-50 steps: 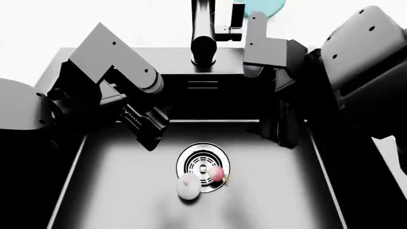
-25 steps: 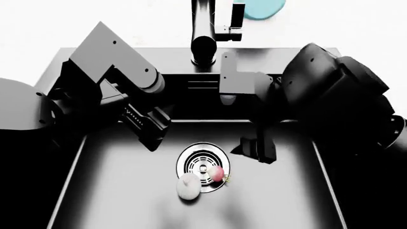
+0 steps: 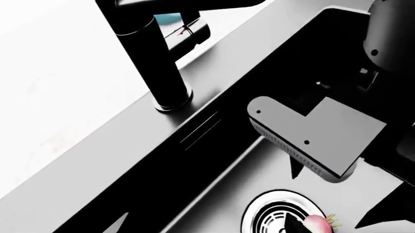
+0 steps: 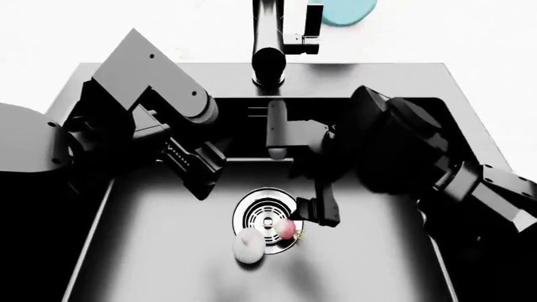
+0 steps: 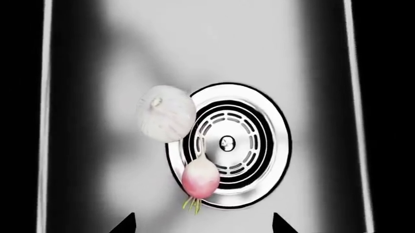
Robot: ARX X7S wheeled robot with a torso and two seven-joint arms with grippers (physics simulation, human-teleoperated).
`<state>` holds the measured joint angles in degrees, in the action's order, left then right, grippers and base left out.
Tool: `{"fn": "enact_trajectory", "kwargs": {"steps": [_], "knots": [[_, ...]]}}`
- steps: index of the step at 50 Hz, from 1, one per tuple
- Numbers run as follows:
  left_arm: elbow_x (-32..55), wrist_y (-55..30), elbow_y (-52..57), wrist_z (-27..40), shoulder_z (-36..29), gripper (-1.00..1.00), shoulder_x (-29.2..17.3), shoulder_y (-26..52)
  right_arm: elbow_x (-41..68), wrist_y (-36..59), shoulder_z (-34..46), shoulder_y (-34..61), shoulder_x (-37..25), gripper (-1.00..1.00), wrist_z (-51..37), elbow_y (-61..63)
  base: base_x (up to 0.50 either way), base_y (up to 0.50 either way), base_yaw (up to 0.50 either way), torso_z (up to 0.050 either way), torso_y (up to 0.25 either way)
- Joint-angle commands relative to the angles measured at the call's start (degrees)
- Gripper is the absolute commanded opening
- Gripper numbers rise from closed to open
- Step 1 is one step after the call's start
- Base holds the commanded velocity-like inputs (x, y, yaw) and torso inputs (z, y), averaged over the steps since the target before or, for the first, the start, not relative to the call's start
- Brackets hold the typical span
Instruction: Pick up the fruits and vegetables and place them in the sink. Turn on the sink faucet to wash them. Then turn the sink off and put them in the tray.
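Seen from the head camera, the large rectangular black sink with its steel rim is shown with two items lying at the round silver drain: a whitish-grey garlic-like bulb resting at the drain's near edge and a small pink-red radish lying on the drain ring just beside it. The right tool is held well above the basin floor, still high over the radish; whether its jaws are wide or narrow cannot be told from this view. The left tool is poised over the basin's left half, well apart from both items, its jaws also unreadable. The tall matte black cylindrical faucet is seen standing on the sink's steel rim at the back, with part of a pale blue round object behind it. In the left wrist view, the faucet and its short side lever are shown, and the radish is glimpsed at the drain. In the right wrist view, the bulb is seen overlapping the drain's rim, the radish lying on the ring with its rootlets pointing towards the camera, and two dark finger tips are set wide apart, holding nothing.
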<state>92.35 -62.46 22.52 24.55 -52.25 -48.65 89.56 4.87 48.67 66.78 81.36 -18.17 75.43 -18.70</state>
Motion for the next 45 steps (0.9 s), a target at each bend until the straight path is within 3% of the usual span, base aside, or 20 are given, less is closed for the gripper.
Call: {"fn": "enact_trajectory", "kwargs": {"steps": [1,45], "knots": [[0.0,0.1,0.1,0.1,-0.1,1.00,0.1,0.0,0.1,-2.2,1.5,-1.6,2.3,1.00,-0.4,-4.0,0.00,0.00,0.00,0.000,0.000],[-0.3,0.5,0.3,-0.4,-0.5,1.00,0.3,-0.1,-1.2,-12.2,6.3,-6.5,11.7,1.00,-3.5,-25.4,0.00,0.00,0.00,0.000,0.000]]}}
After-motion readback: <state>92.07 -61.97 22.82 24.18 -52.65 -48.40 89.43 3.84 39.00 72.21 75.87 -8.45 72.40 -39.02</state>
